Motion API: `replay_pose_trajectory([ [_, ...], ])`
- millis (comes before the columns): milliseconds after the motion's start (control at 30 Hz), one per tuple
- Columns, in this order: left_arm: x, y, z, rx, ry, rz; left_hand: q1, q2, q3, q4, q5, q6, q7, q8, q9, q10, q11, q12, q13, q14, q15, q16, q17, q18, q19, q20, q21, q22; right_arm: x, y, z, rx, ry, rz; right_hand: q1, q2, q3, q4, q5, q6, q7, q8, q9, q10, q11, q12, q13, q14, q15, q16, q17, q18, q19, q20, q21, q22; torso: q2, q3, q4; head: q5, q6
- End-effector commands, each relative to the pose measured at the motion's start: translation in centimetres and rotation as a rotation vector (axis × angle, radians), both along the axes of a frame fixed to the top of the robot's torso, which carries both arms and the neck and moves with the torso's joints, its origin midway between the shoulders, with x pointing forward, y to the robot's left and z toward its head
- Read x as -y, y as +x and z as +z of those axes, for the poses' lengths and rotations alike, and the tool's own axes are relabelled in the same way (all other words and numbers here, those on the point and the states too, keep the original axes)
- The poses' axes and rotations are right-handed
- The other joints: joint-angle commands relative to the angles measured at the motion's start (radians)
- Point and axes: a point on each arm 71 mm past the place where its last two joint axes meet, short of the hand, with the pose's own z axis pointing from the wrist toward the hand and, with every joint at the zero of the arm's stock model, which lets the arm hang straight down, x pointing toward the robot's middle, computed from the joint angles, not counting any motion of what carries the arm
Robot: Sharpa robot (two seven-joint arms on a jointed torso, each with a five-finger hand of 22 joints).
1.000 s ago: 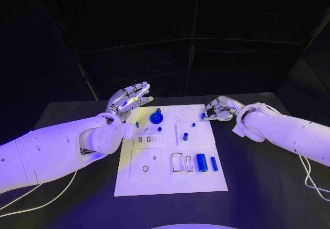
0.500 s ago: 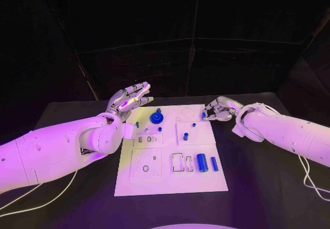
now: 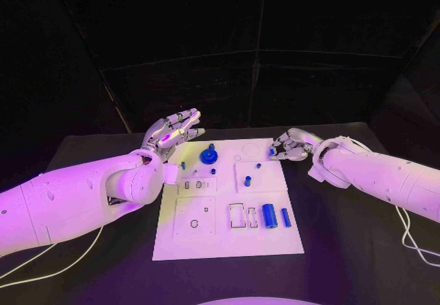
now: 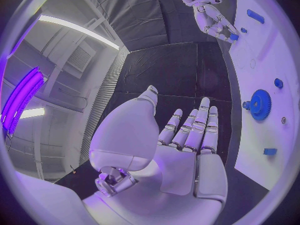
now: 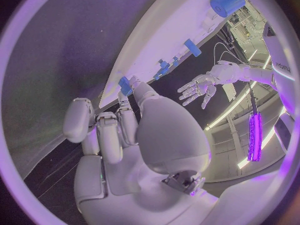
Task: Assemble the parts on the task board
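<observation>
- Nothing on the table has shifted over the last second: both hands hold the same stations and the parts lie where they lay.
- Left hand (image 3: 171,133) hovers with its fingers spread and its palm bare, grasping nothing, just off the far left corner of the task board (image 3: 229,244).
- Right hand (image 3: 294,145) sits at the board's far right corner with its fingers curled in, pinching a small blue part (image 5: 125,85) at their tips against the board's edge.
- Task board is a white rectangular plate cut with shallow recesses and round holes.
- Nearest the left hand stands a blue gear (image 3: 209,153) on a peg, with a blue pin (image 3: 213,171) just on the near side of it.
- Well nearer the robot than the right hand lie a blue cylinder (image 3: 269,216) and a thinner blue bar (image 3: 285,218), side by side.
</observation>
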Motion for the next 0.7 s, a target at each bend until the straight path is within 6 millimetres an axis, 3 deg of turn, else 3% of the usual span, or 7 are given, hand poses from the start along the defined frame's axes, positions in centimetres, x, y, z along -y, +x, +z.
replay_pose_trajectory([
  [33,0.12,-0.02,0.18,0.011,-0.002,-0.014,-0.001,0.012,-0.007,0.001,0.004,0.001,0.133,-0.003,-0.001,0.001,-0.001,-0.005,-0.001,0.009,0.001,-0.002,-0.001,-0.019,0.008,-0.001,0.005,0.001,-0.20,0.04,0.02,-0.004,-0.007,0.006,0.002,0.008,0.008,-0.001,-0.006,0.009,-0.001,0.004,0.001,0.008,0.000,0.007,0.086,0.099,-0.007,0.002,0.243,-0.018,0.002,-0.004,0.005,0.002,0.000,0.0001,0.0001,0.000,0.000],
  [467,0.07,-0.01,0.17,0.010,-0.002,-0.014,-0.001,0.012,-0.007,0.001,0.004,0.001,0.133,-0.004,-0.001,0.001,-0.001,-0.005,-0.001,0.009,0.001,-0.002,-0.001,-0.019,0.008,-0.001,0.005,0.001,-0.31,0.09,-0.09,0.002,-0.011,-0.004,0.008,0.027,0.024,-0.006,-0.010,0.056,-0.018,0.022,0.004,0.016,-0.014,0.013,0.093,0.101,-0.019,0.004,0.249,-0.020,0.009,-0.014,0.010,0.012,0.000,0.0004,-0.0006,0.001,-0.002],
  [700,0.05,0.00,0.16,0.009,-0.002,-0.014,-0.001,0.012,-0.008,0.001,0.004,0.000,0.133,-0.004,-0.002,0.000,-0.001,-0.005,-0.001,0.008,0.001,-0.003,-0.001,-0.019,0.008,-0.001,0.005,0.001,-0.21,0.17,0.11,0.035,-0.012,-0.020,0.016,0.051,0.047,-0.011,-0.056,0.084,-0.030,0.035,0.005,0.021,-0.026,0.016,0.097,0.102,-0.029,0.006,0.255,-0.021,0.014,-0.024,0.014,0.019,0.000,0.0009,-0.0008,0.003,-0.004],
])
